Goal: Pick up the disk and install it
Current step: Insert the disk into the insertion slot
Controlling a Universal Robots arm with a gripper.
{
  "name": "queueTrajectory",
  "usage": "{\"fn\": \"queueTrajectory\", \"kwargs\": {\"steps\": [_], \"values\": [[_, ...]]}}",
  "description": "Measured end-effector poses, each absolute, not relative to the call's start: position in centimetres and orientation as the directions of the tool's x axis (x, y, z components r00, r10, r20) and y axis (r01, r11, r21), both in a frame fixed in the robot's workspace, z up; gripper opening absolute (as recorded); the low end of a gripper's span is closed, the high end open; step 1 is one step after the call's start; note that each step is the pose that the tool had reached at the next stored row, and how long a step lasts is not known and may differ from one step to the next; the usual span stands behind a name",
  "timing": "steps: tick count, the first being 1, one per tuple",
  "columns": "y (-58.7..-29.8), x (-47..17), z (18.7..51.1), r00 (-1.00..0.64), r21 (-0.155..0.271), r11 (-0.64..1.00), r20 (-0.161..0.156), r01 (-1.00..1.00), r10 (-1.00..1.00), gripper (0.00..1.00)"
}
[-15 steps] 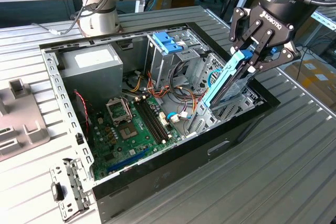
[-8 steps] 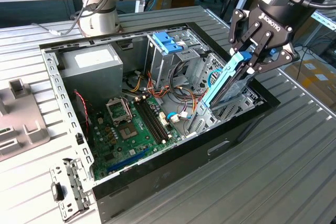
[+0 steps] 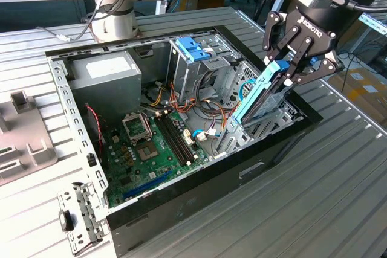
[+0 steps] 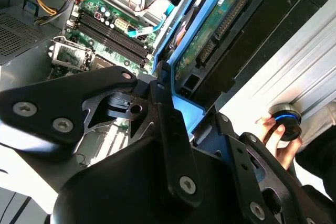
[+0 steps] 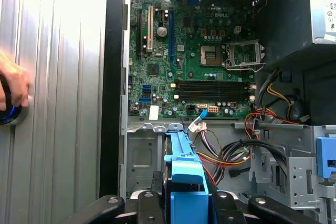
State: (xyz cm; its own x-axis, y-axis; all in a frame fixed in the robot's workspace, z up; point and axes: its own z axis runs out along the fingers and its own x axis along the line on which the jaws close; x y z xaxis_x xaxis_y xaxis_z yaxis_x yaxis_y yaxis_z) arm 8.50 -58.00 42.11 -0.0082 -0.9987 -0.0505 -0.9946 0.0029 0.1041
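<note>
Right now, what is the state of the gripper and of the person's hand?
Gripper: closed, holding the flat dark disk with blue trim.
Person's hand: resting on a round black knob with a blue ring.

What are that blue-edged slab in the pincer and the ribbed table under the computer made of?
The disk: blue trim looks like matte moulded plastic; the second wrist view shows a green circuit board on one face. The table: probably aluminium, pale silver, dull sheen, straight extruded-looking ribs.

cables crowding beside disk, clear room over motherboard
</note>
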Motion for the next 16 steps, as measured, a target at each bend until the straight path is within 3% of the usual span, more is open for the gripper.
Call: {"fn": "queueTrajectory", "kwargs": {"steps": [11,12,16], "values": [[-58.00,8.50,42.06,-0.008,0.104,0.003,-0.050,-0.995,-0.999,0.38],[-58.00,8.50,42.05,-0.008,0.104,0.003,-0.051,-0.995,-0.999,0.45],[-58.00,8.50,42.03,-0.008,0.104,0.003,-0.051,-0.995,-0.999,0.45]]}}
